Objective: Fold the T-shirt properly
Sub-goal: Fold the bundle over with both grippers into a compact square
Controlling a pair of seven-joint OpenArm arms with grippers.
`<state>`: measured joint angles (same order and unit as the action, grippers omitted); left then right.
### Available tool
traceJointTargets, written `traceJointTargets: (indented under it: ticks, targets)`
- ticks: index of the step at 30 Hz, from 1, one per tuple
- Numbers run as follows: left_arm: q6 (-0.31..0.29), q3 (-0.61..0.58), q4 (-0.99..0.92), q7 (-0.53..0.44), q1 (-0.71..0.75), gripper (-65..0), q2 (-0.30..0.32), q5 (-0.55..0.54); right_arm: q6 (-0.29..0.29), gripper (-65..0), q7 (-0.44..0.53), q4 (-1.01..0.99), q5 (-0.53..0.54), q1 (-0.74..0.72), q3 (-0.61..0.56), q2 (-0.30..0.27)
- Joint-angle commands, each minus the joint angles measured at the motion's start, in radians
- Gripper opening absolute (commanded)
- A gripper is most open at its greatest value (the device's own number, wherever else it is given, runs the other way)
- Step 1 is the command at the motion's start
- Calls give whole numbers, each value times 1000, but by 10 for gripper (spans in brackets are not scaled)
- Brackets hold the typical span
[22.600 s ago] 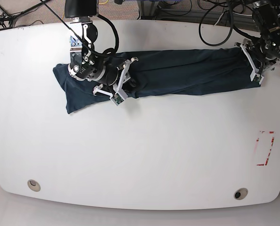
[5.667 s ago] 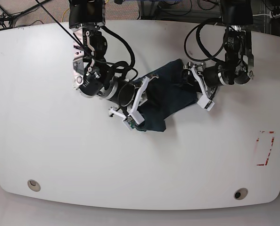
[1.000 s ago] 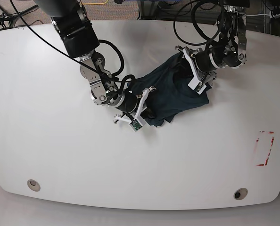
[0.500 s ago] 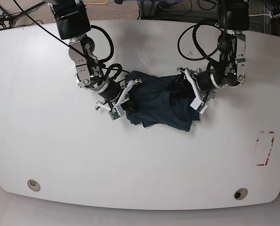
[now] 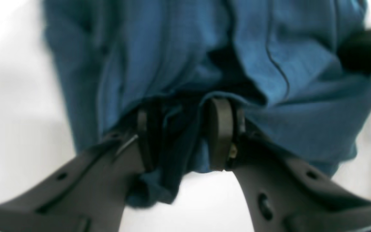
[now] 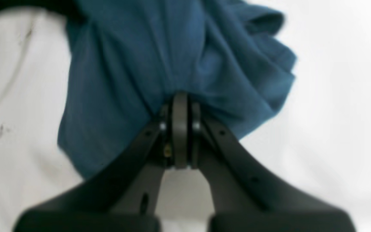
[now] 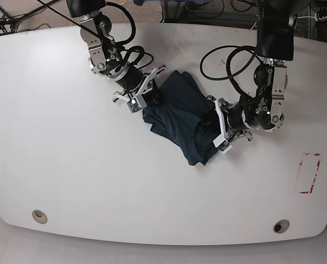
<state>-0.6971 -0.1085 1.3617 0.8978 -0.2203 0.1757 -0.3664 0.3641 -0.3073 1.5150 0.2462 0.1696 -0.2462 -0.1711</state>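
One white table (image 7: 70,165) carried one T-shirt (image 7: 177,118) and two arms. The T-shirt lay bunched near the table's middle, stretched on a slant between the two grippers. The left gripper (image 7: 217,129) reached in low from the shirt's lower end, its jaws partly apart and clamped on a thick fold of cloth, as the left wrist view (image 5: 185,135) showed. The right gripper (image 7: 144,91) came down from the far edge to the shirt's upper end, jaws pressed together on a pinch of fabric (image 6: 180,109).
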Motion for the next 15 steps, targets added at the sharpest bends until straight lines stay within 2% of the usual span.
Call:
traceJointTargets:
  ticks: [1, 6, 15]
  targets:
    - [-1, -3, 41, 8, -46, -436, 32, -19, -15, -642, -92, 71, -25, 12, -3, -5]
    - [-1, -1, 132, 60, -61, -436, 48, -19, -21, -642, -211, 204, -26, 11, 0, 14]
    - [-1, 5, 327, 62, 19, -436, 54, -13, -23, -642, -307, 316, -34, -48, 2, 17]
